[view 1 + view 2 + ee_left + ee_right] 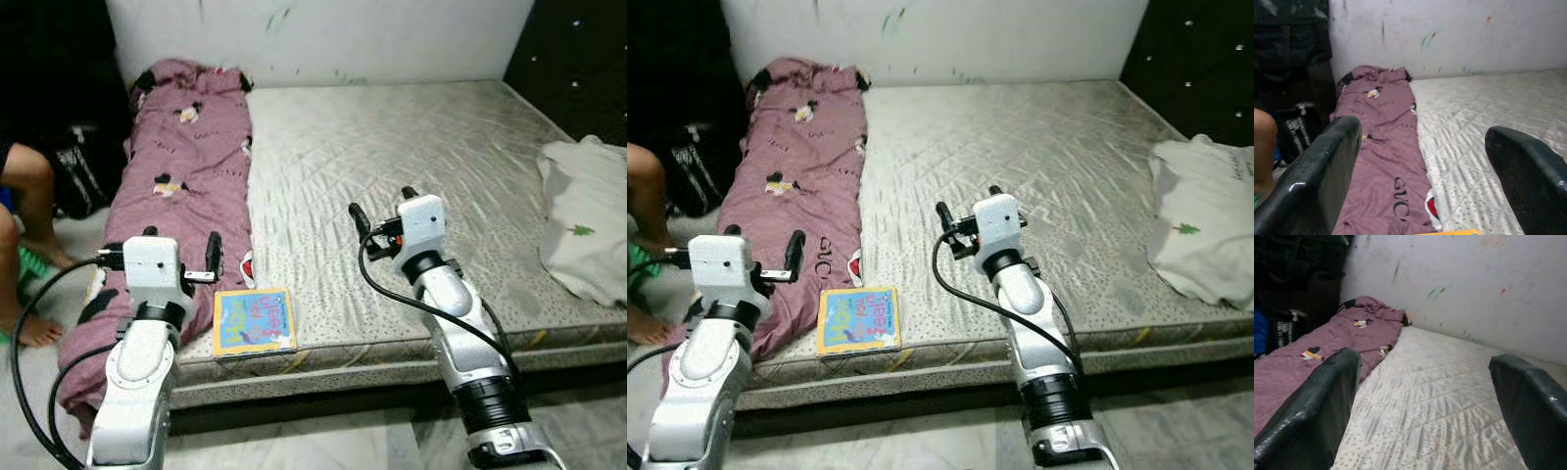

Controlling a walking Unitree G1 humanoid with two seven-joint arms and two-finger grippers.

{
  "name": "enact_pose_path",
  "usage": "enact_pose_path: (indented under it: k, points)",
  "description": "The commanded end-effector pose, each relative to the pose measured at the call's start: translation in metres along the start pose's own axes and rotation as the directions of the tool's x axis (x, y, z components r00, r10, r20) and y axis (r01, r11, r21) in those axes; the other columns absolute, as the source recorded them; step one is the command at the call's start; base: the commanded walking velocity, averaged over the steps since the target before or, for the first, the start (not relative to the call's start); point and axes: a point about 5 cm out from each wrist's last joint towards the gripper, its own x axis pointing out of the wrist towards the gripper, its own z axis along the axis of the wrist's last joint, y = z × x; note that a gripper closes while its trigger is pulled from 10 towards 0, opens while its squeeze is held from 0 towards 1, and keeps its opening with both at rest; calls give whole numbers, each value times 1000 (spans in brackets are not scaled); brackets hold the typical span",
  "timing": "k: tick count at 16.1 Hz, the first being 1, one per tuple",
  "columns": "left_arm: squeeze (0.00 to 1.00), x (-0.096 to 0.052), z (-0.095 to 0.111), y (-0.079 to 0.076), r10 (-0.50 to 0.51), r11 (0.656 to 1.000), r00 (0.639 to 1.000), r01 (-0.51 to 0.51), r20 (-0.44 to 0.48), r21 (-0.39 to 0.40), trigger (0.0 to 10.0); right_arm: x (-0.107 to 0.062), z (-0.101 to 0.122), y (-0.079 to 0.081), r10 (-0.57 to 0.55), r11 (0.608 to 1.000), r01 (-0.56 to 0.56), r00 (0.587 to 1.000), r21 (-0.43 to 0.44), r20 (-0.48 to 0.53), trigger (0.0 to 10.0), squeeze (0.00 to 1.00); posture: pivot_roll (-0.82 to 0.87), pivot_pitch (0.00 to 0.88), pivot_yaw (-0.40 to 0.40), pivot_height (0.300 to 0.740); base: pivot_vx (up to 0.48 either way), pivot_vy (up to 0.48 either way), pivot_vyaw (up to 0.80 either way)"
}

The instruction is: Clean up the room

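Left eye view showed cleaning hardly begun: a picture book [255, 321] lay on the mattress [411, 157] edge, just beside the purple blanket [186, 166]. Left gripper [182, 257] and right gripper [383, 211] hovered with fingers spread, holding nothing. A white pillow [586, 220] remained unsorted.

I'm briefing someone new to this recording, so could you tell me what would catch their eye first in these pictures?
Most striking is the long purple blanket running down the robot's left side of the grey mattress, its lower end spilling over the near edge. Beside it, at the mattress's near edge, lies a colourful children's book, just ahead of the open left hand. The right hand, also open, hovers over the bare middle, and a white pillow sits at the far right.
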Motion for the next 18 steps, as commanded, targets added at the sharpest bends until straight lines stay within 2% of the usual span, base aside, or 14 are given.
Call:
enact_pose_path:
  k: [1,5,14,18]
  points:
    - [0,0,2,1,-5,1000,1000,5,10,6,10000,3,3,1,7,1000,-7,1000,-1,9,10000,0,21,0,-15,740,326,0,0]
    - [0,0,2,1,-8,1000,1000,8,4,5,10000,3,2,1,7,1000,-7,1000,0,9,10000,0,23,0,-14,740,315,0,0]
    - [0,-1,0,2,15,1000,1000,-15,-19,12,10000,2,1,0,4,1000,-4,1000,10,6,10000,0,28,0,-17,740,0,0,0]
    - [0,0,0,1,9,1000,1000,-9,-17,13,10000,2,0,0,4,1000,-4,1000,11,-1,10000,0,25,0,-16,740,0,-363,0]
